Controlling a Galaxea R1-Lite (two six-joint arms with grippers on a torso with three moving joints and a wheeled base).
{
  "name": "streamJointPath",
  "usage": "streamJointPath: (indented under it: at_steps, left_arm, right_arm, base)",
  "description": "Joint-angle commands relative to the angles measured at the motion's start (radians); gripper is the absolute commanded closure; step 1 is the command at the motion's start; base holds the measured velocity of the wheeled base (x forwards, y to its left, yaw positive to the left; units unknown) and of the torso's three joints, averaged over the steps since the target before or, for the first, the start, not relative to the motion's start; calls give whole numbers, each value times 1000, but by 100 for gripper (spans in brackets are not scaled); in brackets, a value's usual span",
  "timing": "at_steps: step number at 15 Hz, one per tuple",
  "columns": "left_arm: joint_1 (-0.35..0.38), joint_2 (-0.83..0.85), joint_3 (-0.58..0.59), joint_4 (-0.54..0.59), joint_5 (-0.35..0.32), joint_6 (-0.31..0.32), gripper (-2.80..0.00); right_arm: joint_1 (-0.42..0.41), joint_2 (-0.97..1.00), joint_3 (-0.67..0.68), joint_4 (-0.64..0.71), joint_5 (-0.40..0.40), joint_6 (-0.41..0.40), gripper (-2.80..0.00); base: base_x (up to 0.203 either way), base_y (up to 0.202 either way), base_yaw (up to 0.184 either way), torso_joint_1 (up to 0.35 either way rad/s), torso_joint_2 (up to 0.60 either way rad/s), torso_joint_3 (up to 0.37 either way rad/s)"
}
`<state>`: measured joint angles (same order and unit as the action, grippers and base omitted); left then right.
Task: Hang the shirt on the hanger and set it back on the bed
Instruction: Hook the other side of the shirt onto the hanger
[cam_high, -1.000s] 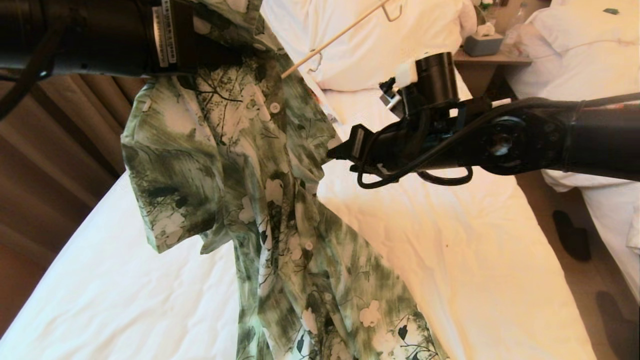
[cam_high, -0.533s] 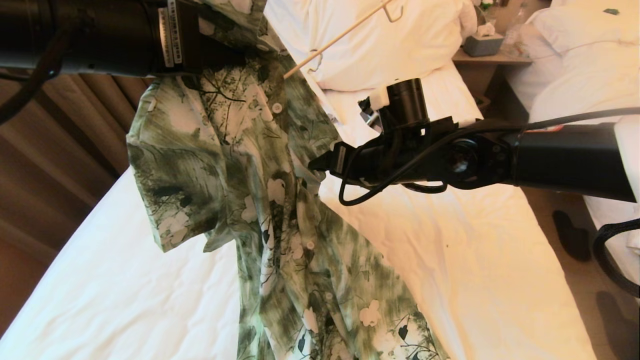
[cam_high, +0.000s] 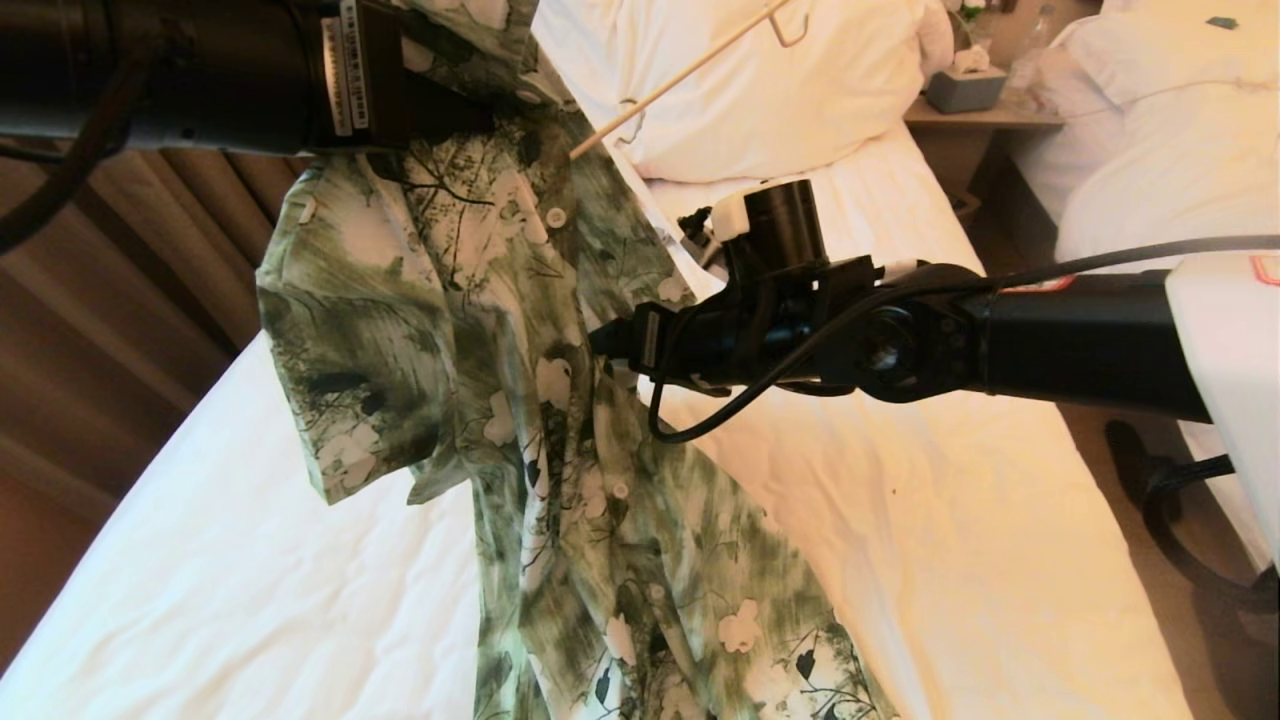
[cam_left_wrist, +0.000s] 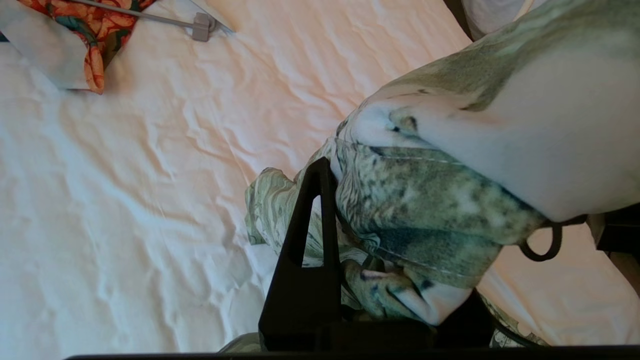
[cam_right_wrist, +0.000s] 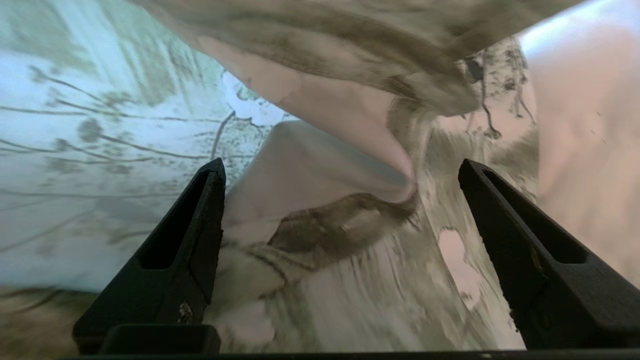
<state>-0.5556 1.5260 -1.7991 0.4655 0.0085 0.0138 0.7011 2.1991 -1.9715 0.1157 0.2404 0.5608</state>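
Observation:
The green and white flower-print shirt (cam_high: 480, 330) hangs by its collar end from my left arm (cam_high: 200, 75) at the top left, and its lower part trails onto the white bed (cam_high: 950, 520). My left gripper (cam_left_wrist: 345, 210) is shut on a bunched fold of the shirt (cam_left_wrist: 425, 205); only one of its fingers (cam_left_wrist: 312, 220) shows. The thin cream hanger (cam_high: 680, 75) sticks out of the shirt's top towards the pillow, hook outward. My right gripper (cam_high: 600, 340) stands open at the shirt's right edge, and loose shirt cloth (cam_right_wrist: 325, 235) lies between its spread fingers (cam_right_wrist: 200, 220).
A big white pillow (cam_high: 800, 110) lies at the head of the bed. Behind it to the right is a nightstand with a tissue box (cam_high: 965, 88), then a second bed (cam_high: 1150, 130). An orange floral garment (cam_left_wrist: 100, 25) on a clip hanger lies on the sheet. A brown curtain runs along the left.
My right arm has moved left and down, up to the shirt's right edge, and its fingers have opened wider. The left arm still holds the shirt up, shifted slightly right.

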Motion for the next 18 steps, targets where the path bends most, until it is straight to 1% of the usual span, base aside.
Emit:
streamJointPath:
  at_steps: [1,3,5,8,9,12,13,16,18]
  left_arm:
    - [0,-1,-2,2,1,0,0]
    - [0,0,-27,22,1,1,0]
    - [0,3,-63,65,-2,0,0]
    - [-7,3,-80,68,-1,0,0]
    - [-7,2,-80,69,-1,0,0]
    - [-12,-1,-80,70,-1,0,0]
    - [-12,-3,-79,70,-1,0,0]
    - [-12,-6,-77,71,-2,-2,0]
    - [-12,-13,-67,71,-2,-5,0]
  right_arm:
    - [4,32,-1,-16,1,-3,-280]
    - [2,43,-4,-27,-1,-9,-280]
    - [0,57,-4,-87,-6,-14,-280]
    - [1,84,-4,-147,-11,-15,-280]
    - [4,98,-4,-189,-17,-15,-280]
    - [21,123,-4,-277,-56,-13,-280]
    - [27,123,-4,-283,-60,-13,0]
    - [32,122,-4,-283,-100,-13,0]
    - [19,114,-4,-283,-134,-12,0]
  base:
    - [0,0,0,0,0,0]
    - [0,0,0,0,0,0]
    - [0,0,0,0,0,0]
    - [0,0,0,0,0,0]
    - [0,0,0,0,0,0]
    - [0,0,0,0,0,0]
    - [0,0,0,0,0,0]
    - [0,0,0,0,0,0]
    - [0,0,0,0,0,0]
